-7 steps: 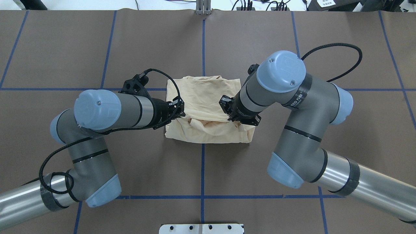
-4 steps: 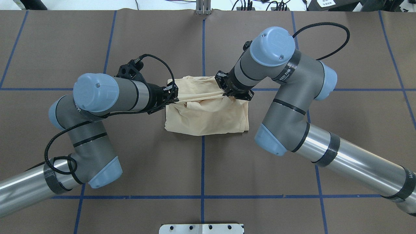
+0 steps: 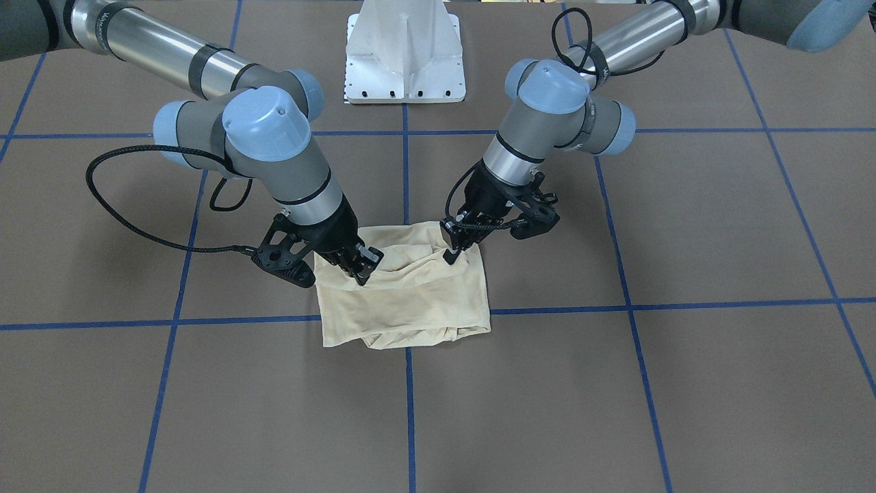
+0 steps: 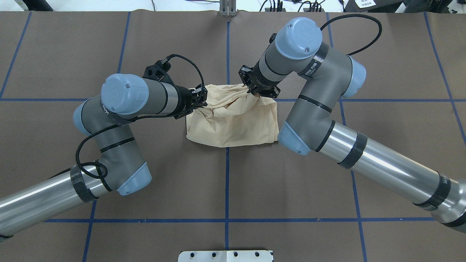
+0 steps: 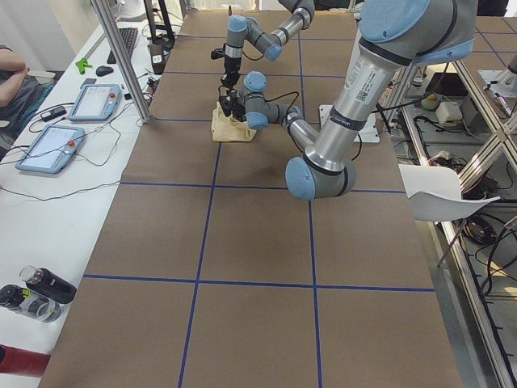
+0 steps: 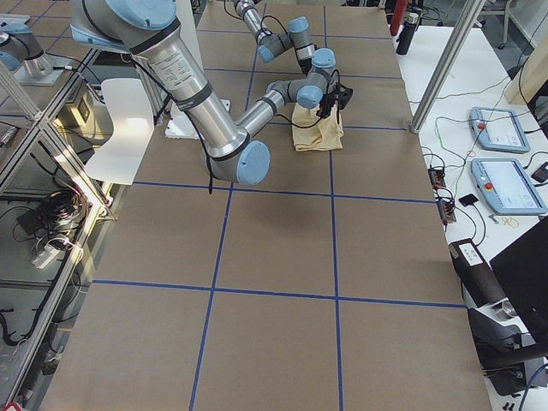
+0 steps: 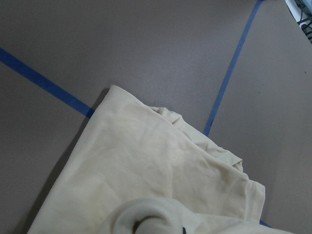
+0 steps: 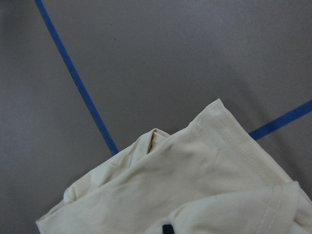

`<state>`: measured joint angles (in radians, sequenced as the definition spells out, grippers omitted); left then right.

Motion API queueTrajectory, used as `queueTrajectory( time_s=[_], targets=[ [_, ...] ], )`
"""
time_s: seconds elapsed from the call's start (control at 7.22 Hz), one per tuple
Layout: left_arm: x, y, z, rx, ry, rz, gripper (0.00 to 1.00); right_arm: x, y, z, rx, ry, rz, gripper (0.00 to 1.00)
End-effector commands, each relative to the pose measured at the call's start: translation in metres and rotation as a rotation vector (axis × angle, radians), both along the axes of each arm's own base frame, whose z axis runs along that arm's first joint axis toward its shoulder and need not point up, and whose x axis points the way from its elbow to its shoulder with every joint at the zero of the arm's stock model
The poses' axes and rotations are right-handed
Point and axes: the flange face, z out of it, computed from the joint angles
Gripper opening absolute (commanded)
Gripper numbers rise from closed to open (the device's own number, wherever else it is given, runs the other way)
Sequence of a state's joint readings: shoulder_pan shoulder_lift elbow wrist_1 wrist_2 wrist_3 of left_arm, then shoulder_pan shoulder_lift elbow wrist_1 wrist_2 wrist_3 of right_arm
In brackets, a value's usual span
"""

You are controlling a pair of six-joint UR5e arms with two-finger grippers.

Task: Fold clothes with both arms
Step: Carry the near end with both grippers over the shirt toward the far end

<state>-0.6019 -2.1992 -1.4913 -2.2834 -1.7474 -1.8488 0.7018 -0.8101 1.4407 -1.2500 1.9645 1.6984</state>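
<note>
In the front-facing view, the T-shirt [image 3: 410, 308] is lying in a bunched, roughly square bundle mid-table, across a crossing of blue tape lines [image 3: 636, 301]. The right gripper [image 3: 361, 269], on this view's left, and the left gripper [image 3: 453, 252] are each pinching a raised gather of cloth. Their fingers are drawn close together and their tips are sinking partly out of sight into the folds. The white pedestal [image 3: 405, 55] is standing well apart from the bundle.

From overhead, the left gripper [image 4: 204, 100] and right gripper [image 4: 251, 89] are appearing over the bundle's far side. The right arm [image 4: 309, 98] is covering the T-shirt's [image 4: 233, 125] right corner. Brown table [image 4: 364, 182] is showing on every side, and both arms are running out of frame at the lower corners.

In the left side view, the T-shirt [image 5: 230, 131] is looking small and distant. The grippers above it are too small to judge. The left arm [image 5: 323, 153] is filling the foreground, cut off at the top.

In the right side view, the T-shirt [image 6: 317, 133] is sitting near the table's far end, with both tools overlapping above it.

The left wrist camera is showing only cream cloth [image 7: 146, 180] on brown surface, with the fingers out of sight.

The right wrist camera is likewise showing a hemmed corner of cloth [image 8: 204, 185], with a dark speck at the bottom edge that cannot be identified.
</note>
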Motion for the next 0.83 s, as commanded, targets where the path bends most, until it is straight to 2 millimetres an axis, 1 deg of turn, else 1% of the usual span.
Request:
queueTrajectory(
  time_s=[0.0, 0.14, 0.28, 0.42, 0.55, 0.69],
  targets=[
    [-0.016, -0.026, 0.004, -0.001, -0.005, -0.043, 0.0, -0.008, -0.006, 0.002, -0.01, 0.014, 0.0, 0.0],
    [-0.015, -0.033, 0.013, -0.009, -0.018, -0.052, 0.0, -0.008, -0.008, 0.002, -0.011, 0.015, 0.003, 0.0],
    [-0.015, -0.036, 0.015, -0.007, -0.02, -0.059, 0.0, -0.012, -0.01, 0.006, -0.018, 0.024, 0.001, 0.0],
    [-0.009, -0.041, 0.022, -0.016, -0.032, -0.059, 0.0, -0.013, -0.012, 0.001, -0.016, 0.021, 0.003, 0.0],
    [0.001, -0.048, 0.023, -0.016, -0.027, -0.06, 0.0, -0.015, -0.015, -0.001, -0.014, 0.025, 0.008, 0.0],
    [0.005, -0.051, 0.026, -0.017, -0.027, -0.061, 0.0, -0.018, -0.018, -0.001, -0.013, 0.031, 0.014, 0.0]
  ],
)
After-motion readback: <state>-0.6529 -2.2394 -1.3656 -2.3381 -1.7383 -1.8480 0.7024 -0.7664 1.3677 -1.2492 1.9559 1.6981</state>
